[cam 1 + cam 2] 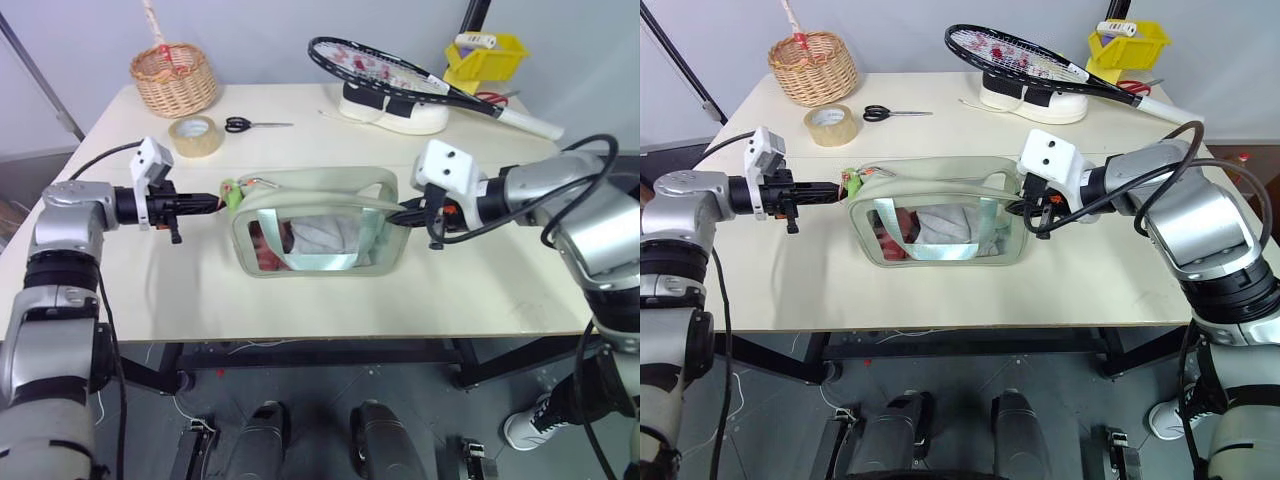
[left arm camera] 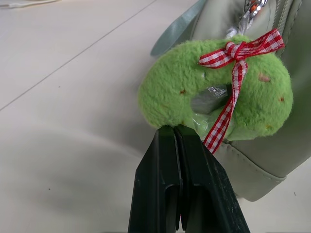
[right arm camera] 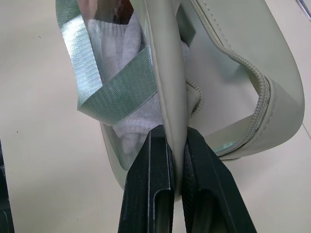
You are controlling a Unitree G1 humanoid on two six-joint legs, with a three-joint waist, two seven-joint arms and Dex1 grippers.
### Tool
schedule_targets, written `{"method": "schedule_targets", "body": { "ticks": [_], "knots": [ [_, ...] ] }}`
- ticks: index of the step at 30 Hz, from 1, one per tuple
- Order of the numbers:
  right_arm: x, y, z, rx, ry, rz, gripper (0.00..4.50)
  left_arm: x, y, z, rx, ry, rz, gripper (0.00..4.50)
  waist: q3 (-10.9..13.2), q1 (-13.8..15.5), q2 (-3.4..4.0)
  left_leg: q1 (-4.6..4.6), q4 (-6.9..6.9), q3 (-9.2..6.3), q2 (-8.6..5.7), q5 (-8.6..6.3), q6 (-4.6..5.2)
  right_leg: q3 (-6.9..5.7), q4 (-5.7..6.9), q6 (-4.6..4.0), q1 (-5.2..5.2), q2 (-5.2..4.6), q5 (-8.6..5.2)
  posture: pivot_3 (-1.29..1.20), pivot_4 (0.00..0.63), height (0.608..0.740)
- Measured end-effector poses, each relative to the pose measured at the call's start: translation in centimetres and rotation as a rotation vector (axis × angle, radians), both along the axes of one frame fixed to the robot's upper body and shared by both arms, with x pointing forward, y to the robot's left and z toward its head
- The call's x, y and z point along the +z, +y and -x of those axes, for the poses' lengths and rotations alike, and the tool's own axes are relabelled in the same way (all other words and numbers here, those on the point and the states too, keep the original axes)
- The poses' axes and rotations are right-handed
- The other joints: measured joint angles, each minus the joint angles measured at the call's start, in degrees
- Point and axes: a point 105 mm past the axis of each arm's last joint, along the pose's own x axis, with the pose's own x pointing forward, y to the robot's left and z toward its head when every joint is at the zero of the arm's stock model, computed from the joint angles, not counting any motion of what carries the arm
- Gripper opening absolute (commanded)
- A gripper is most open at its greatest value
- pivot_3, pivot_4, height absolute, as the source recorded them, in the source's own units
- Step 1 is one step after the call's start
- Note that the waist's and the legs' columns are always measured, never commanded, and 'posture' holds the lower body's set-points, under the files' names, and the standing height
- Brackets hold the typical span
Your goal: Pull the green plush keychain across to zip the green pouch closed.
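Clutter along the far side of the cream tabletop (image 1: 150, 300).

A wicker basket (image 1: 175, 78) sits at the far left corner, with a tan tape roll (image 1: 195, 136) just nearer and black-handled scissors (image 1: 250, 125) lying flat to the right of the roll. Further right, a black-framed racket (image 1: 385, 68) rests tilted across a white shoe (image 1: 392, 110), its white grip (image 1: 530, 123) reaching toward the right edge. A yellow bin (image 1: 485, 58) stands at the far right, behind the racket's shaft.
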Motion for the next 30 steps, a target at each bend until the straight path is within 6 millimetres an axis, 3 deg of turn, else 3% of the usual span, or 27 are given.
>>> {"method": "schedule_targets", "body": {
  "ticks": [3,9,18,21,25,30],
  "knots": [
    [-0.1,0.0,0.0,0.000,0.000,-0.002,0.00,0.6,0.2,-0.1,0.007,-0.010,0.002,0.03,0.00,0.00,0.00,0.00,0.00,0.00,0.00,0.00,0.00,0.00,0.00,0.00,0.00,0.00,0.00,0.00,0.150,0.659],
    [-0.1,0.1,0.1,0.002,0.001,-0.003,0.00,0.9,0.1,-0.1,0.014,0.022,0.044,2.65,0.00,-0.05,0.00,0.01,0.00,0.00,0.00,0.00,0.00,0.00,0.00,0.00,0.00,0.01,0.00,0.00,0.150,0.659],
    [-0.2,0.0,0.1,0.002,0.004,-0.003,0.00,0.7,-0.6,-0.4,-0.002,-0.001,0.048,2.65,0.00,-0.02,0.00,0.01,0.01,0.01,0.00,0.00,0.00,0.00,0.00,0.01,0.01,0.01,0.00,0.00,0.150,0.659],
    [-0.2,0.0,0.1,0.003,0.005,-0.004,0.00,0.4,-1.2,-0.5,-0.015,0.004,0.058,1.85,0.00,-0.05,0.00,0.01,0.01,0.01,0.00,0.00,0.00,0.00,0.01,0.01,0.01,0.01,0.01,0.00,0.150,0.659],
    [-0.2,0.0,0.1,0.002,0.003,-0.004,0.00,0.4,-1.1,-0.5,-0.019,0.001,0.055,0.03,0.00,-0.05,0.00,0.01,0.01,0.01,0.00,0.00,0.00,0.00,0.02,0.01,0.01,0.01,0.01,0.00,0.150,0.659],
    [-0.2,0.1,0.3,0.006,-0.002,-0.001,0.00,1.6,0.2,0.1,-0.010,-0.006,0.033,0.03,0.00,-0.10,0.00,0.01,0.01,0.01,0.00,0.00,0.00,0.00,0.02,0.01,0.00,0.02,0.01,0.00,0.150,0.659]
  ]
}}
